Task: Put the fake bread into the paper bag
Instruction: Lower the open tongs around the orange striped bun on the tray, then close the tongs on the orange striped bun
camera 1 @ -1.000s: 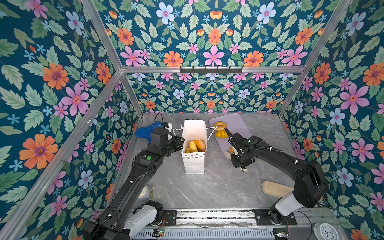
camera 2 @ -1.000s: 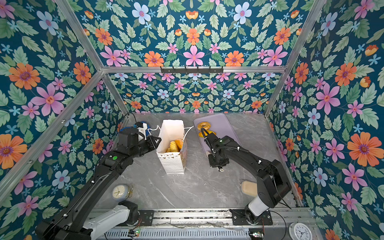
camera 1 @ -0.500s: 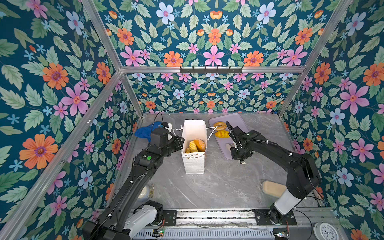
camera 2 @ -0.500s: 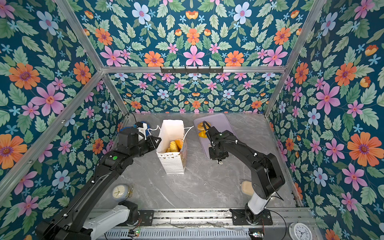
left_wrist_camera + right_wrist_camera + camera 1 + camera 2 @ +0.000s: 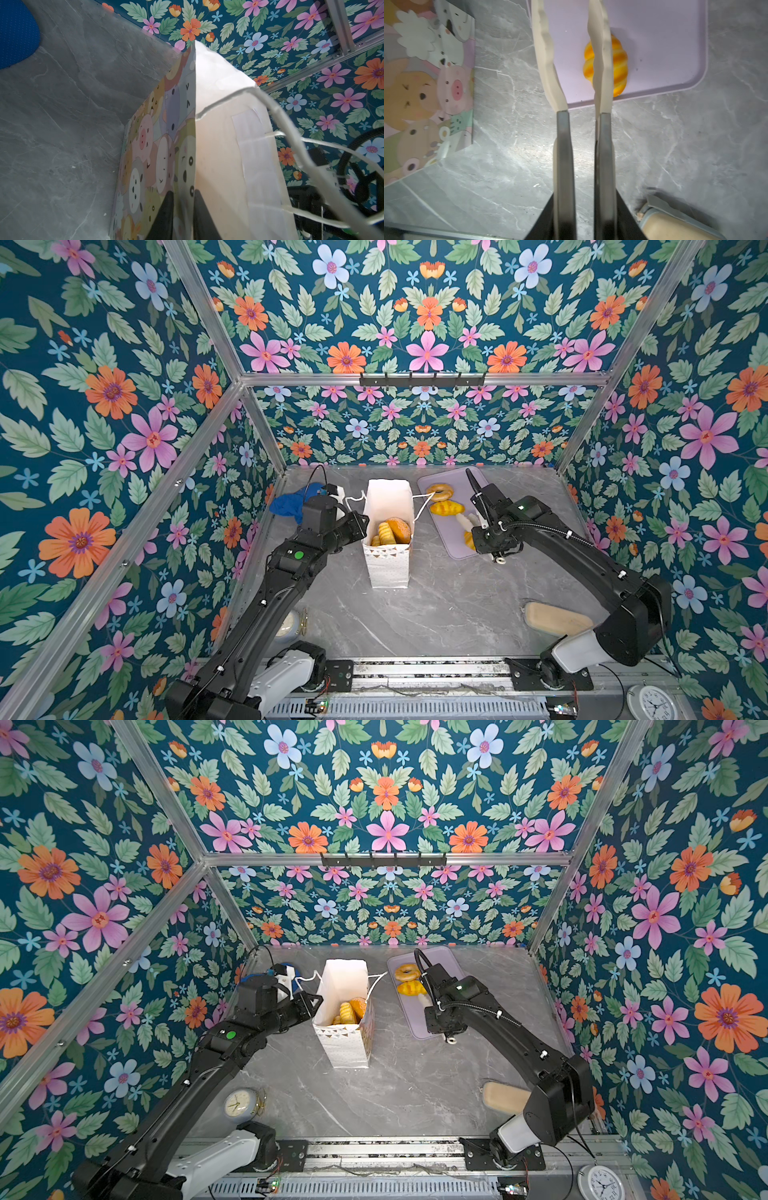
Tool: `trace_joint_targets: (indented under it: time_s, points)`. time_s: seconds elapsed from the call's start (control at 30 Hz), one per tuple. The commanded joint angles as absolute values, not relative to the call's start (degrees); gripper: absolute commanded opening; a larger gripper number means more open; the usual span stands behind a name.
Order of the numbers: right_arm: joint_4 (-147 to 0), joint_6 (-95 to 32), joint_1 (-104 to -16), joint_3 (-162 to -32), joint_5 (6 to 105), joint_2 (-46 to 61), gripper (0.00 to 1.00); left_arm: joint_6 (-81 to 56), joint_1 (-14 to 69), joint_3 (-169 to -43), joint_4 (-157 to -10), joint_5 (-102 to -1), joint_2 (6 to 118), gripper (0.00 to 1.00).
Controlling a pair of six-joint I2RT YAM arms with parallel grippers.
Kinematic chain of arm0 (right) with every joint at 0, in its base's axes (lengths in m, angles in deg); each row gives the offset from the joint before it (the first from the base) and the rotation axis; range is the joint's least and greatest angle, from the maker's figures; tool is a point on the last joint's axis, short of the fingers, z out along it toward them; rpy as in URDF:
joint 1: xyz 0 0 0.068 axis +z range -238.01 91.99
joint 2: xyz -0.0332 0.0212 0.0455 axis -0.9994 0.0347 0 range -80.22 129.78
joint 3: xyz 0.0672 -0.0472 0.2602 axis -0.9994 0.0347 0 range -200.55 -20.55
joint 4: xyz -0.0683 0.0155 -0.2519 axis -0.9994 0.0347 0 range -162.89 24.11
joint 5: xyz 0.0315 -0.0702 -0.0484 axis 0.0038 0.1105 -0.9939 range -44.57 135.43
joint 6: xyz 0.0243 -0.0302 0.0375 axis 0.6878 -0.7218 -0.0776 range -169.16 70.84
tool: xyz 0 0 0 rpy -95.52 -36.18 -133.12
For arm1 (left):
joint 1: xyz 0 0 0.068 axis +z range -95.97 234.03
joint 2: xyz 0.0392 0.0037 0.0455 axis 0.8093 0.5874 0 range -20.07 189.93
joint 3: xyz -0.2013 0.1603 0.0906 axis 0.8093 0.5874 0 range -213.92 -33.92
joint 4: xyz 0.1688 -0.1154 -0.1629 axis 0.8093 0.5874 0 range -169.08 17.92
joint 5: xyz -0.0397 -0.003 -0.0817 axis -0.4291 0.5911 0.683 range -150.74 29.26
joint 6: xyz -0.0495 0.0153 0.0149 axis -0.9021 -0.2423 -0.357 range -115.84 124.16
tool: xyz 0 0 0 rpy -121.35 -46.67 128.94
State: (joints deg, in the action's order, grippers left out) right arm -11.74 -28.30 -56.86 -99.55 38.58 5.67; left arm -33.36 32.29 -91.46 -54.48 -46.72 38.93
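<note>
Left fingers (image 5: 164,216) are pinching the white paper gift bag (image 5: 218,145) while right fingers (image 5: 548,72) are hovering narrowly parted, empty.

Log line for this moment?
left claw: pinching paper bag rim | right claw: open, empty, at croissant on tray | bread: some in bag, bagel and loaf on tray

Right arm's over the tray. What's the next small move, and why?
Probably shift the right gripper sideways to centre the croissant between its fingers. In the right wrist view the jaws stand slightly apart and empty above the tray; the croissant lies behind one finger, not in the gap. The left gripper pinches the bag wall.
</note>
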Motion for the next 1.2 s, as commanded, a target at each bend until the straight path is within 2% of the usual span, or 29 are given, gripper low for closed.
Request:
trace_joint_targets:
  time_s: [0.0, 0.5, 1.17]
  points:
    - [-7.7, -30.0, -56.9, -98.5, 33.8, 5.0, 0.38, -32.9, 32.3, -91.8, -55.4, -46.6, 39.2, 0.20]
    - [-8.8, -32.5, -57.4, -95.3, 32.8, 8.3, 0.48, -32.8, 32.3, -91.9, -55.4, -46.4, 39.4, 0.20]
    - [-12.9, -34.7, -59.5, -94.5, 33.1, 16.2, 0.51, -32.5, 32.3, -92.2, -55.3, -46.6, 40.0, 0.20]
